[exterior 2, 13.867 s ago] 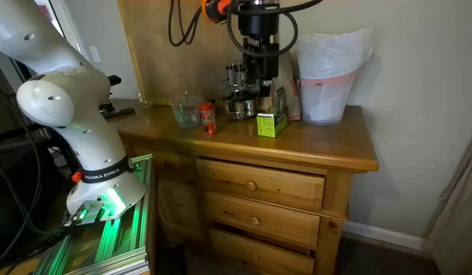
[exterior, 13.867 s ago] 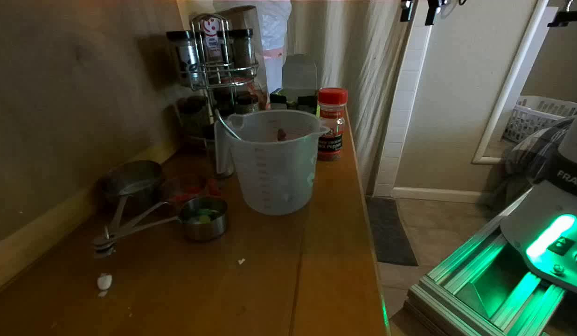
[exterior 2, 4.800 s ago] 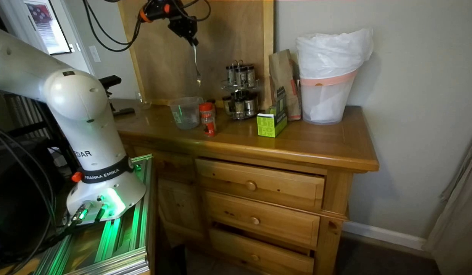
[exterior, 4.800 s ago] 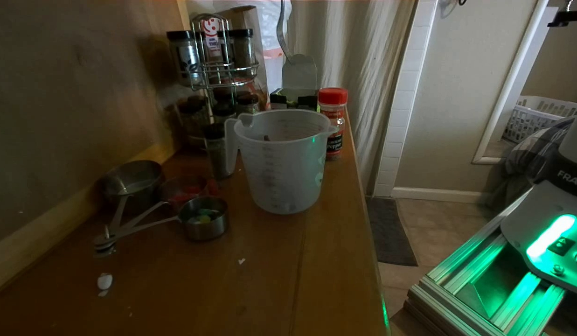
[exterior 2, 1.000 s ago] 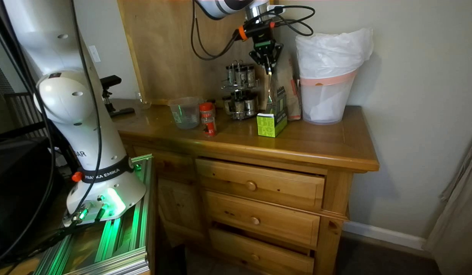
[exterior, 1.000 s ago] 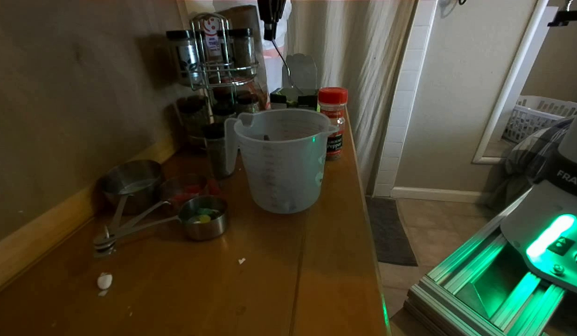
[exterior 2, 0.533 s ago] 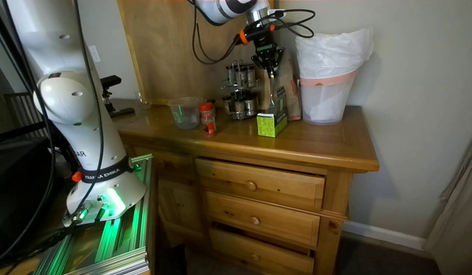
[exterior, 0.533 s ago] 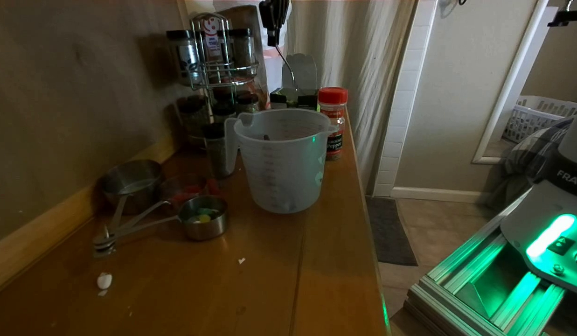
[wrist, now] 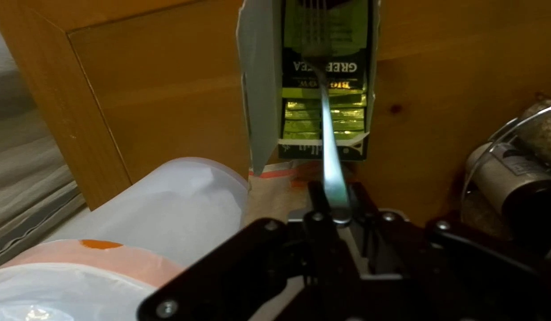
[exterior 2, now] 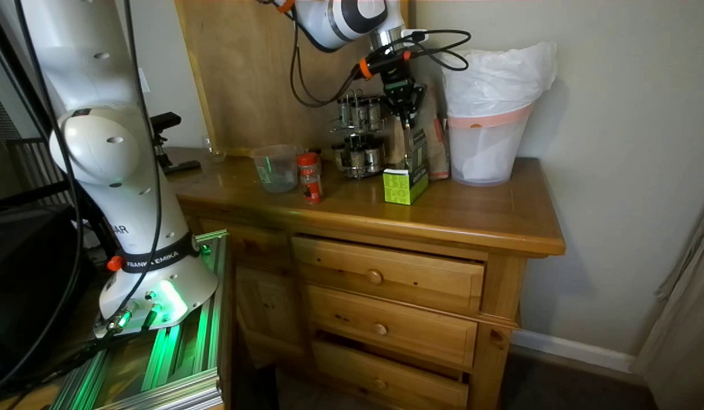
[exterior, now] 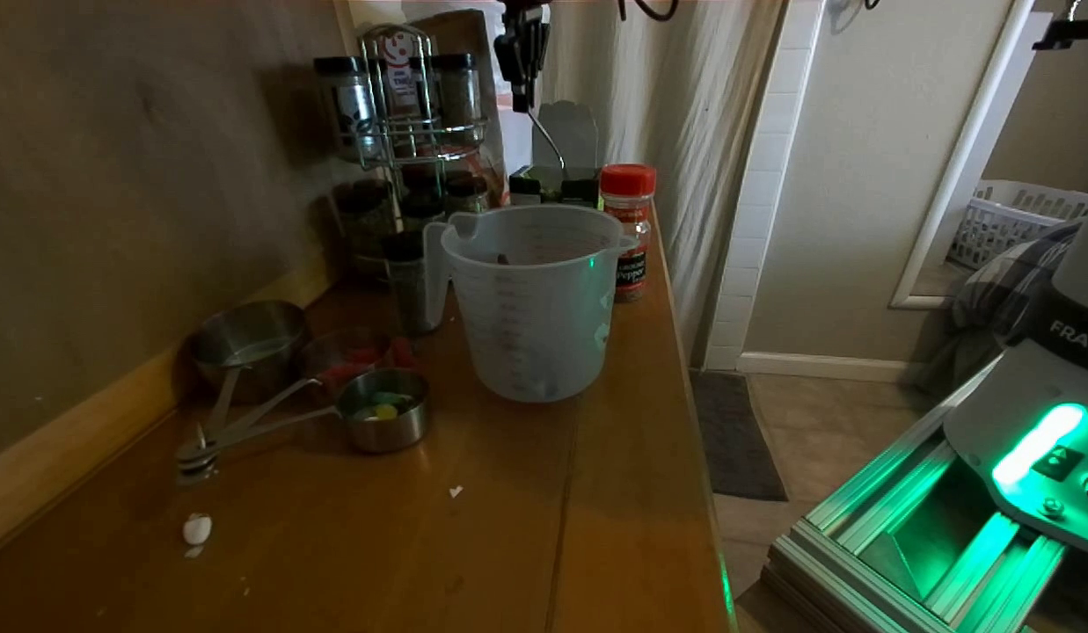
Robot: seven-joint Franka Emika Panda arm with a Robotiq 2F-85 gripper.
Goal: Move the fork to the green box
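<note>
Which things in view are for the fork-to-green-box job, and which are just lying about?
For the job:
fork
gripper, shut on the fork
green tea box, open; tines over or in it, can't tell which

Just lying about:
plastic measuring jug
red-capped pepper jar
measuring cups
wire spice rack
brown paper bag
lined white bin

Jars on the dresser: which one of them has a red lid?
The pepper jar, beside the measuring jug; the other jars have dark lids where lids show.

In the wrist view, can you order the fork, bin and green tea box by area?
1. Lined bin: cut off by the edge.
2. Green tea box: also cut off by the edge.
3. Fork: long but thin.
</note>
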